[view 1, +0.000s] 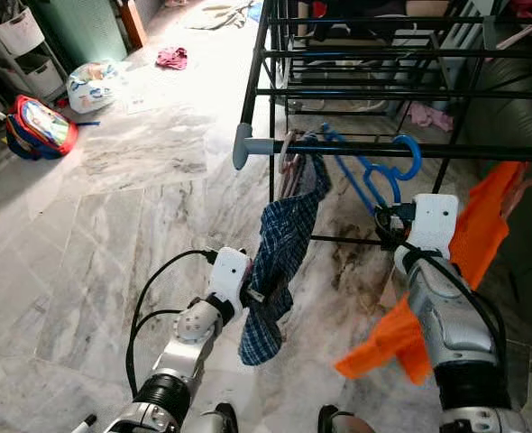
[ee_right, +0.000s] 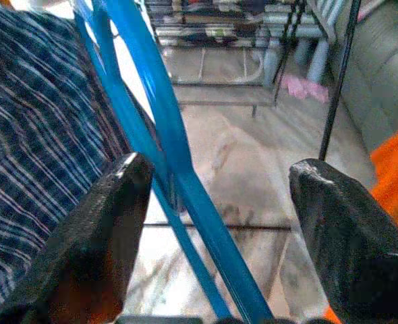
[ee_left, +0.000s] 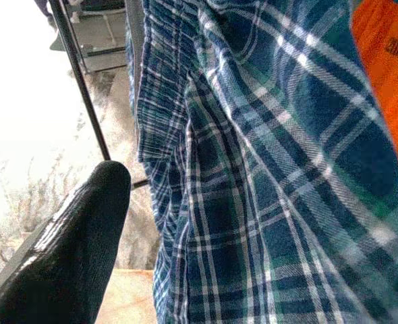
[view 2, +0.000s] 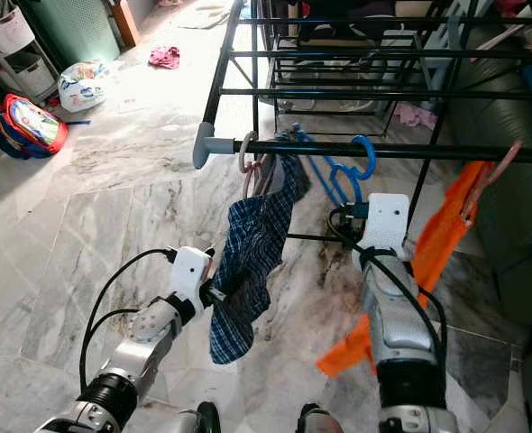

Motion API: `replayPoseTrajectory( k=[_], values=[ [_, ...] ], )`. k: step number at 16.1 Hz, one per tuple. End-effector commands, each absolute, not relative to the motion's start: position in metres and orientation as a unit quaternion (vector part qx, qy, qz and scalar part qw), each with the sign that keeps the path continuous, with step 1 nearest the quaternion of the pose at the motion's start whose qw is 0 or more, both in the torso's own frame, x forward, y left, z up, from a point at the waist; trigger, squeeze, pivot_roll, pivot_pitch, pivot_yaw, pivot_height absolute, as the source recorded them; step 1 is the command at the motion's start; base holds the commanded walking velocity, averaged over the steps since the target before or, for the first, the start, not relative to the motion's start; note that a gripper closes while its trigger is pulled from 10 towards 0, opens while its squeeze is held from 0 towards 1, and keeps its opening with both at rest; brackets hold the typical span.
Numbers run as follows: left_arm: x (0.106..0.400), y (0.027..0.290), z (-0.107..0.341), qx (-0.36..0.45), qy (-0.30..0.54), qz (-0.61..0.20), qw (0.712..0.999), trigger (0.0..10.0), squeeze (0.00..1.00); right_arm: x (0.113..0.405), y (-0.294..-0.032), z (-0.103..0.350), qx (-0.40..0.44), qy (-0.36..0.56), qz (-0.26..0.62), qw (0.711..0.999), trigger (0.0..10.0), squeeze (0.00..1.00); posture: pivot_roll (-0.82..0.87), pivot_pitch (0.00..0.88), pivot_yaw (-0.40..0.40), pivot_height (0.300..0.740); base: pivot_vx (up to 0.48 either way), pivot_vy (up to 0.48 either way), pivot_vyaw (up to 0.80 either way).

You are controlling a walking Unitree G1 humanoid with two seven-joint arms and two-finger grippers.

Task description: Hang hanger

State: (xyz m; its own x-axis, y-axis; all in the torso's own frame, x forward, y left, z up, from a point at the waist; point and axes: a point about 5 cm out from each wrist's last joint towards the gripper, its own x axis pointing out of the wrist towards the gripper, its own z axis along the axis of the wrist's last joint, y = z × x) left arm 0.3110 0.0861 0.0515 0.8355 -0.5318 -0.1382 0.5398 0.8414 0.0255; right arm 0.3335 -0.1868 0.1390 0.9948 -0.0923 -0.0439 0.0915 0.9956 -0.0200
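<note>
Right hand open around the blue hanger hooked on the rack rail.

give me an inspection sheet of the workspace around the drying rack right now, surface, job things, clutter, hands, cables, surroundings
Surface: grey marble floor, stained under the rack.
Job's things: blue hanger hooked over the black rail of the drying rack; plaid shorts hang beside it; orange garment further right.
Clutter: pink cloth, plastic bag, colourful backpack on the floor.
Hands: left hand against the plaid shorts, grip unclear; right hand open, fingers either side of the hanger.
Cables: black cables looping off the left wrist, more at the right wrist.
Surroundings: shelving at left.
</note>
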Motion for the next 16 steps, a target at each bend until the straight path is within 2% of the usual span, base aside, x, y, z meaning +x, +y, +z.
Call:
replayPoseTrajectory(
  k=[1, 11, 16],
  values=[
    [0.307, 0.089, 0.047, 0.040, 0.070, -0.285, 0.955, 10.0, 0.00, 0.330, -0.183, 0.142, -0.010, 0.004, -0.043, 0.999, 10.0, 1.00, -0.03, 0.200, 0.090, 0.740, 0.000, 0.000, 0.00],
    [0.308, 0.089, 0.048, 0.049, 0.067, -0.292, 0.953, 10.0, 0.00, 0.321, -0.178, 0.147, -0.011, -0.030, -0.063, 0.998, 10.0, 1.00, -0.04, 0.207, 0.112, 0.740, 0.000, 0.000, 0.00],
    [0.307, 0.089, 0.048, 0.052, 0.066, -0.297, 0.951, 10.0, 0.00, 0.306, -0.161, 0.156, -0.040, -0.080, -0.063, 0.994, 10.0, 1.00, -0.04, 0.217, 0.121, 0.740, 0.000, 0.000, 0.00]
  ],
)
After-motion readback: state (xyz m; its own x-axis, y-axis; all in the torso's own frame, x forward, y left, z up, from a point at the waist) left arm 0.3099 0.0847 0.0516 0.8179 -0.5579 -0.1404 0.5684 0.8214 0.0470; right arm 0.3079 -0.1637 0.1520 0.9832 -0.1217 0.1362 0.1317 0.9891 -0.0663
